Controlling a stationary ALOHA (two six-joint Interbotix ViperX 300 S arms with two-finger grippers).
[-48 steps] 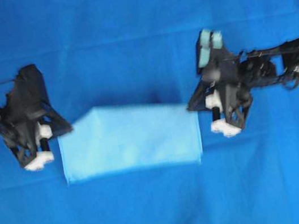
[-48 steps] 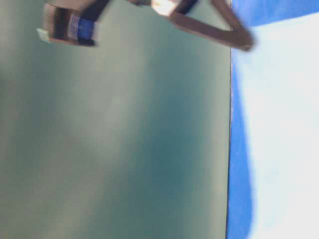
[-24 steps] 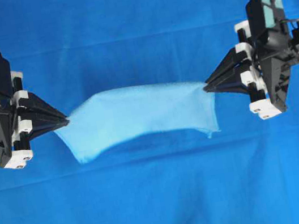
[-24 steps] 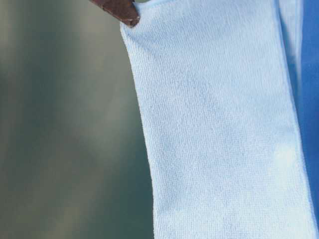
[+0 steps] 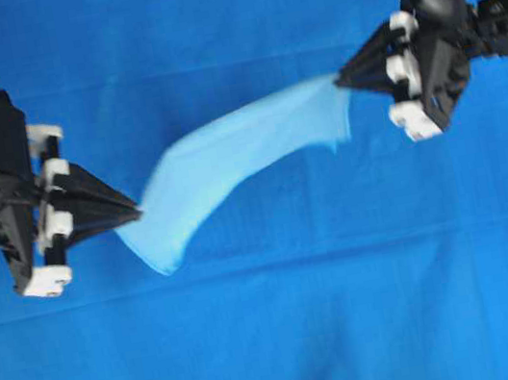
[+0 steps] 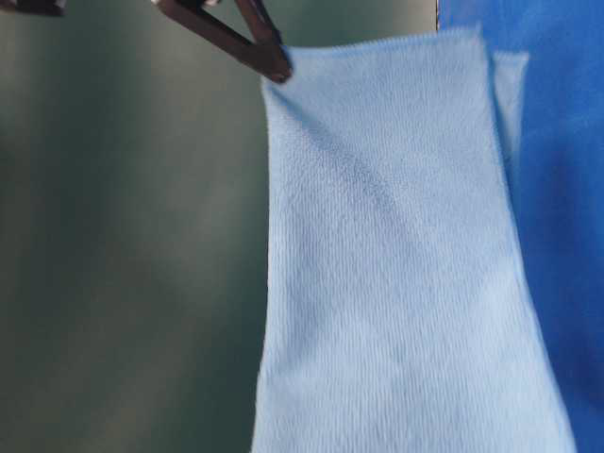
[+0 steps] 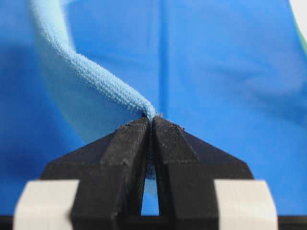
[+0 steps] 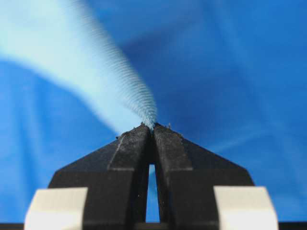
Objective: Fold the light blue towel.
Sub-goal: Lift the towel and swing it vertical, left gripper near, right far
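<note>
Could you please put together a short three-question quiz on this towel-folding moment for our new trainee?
1. True or false: the light blue towel lies flat on the royal-blue table cloth.
2. Which grippers are pinching it? A) left only B) right only C) both
3. In the overhead view, which gripper sits nearer the top edge?

Key: 1. False; it hangs stretched between them. 2. C: left gripper and right gripper. 3. The right.

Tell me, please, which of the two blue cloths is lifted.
The light blue towel, pinched between left tool and right tool; the darker table cloth lies flat.
</note>
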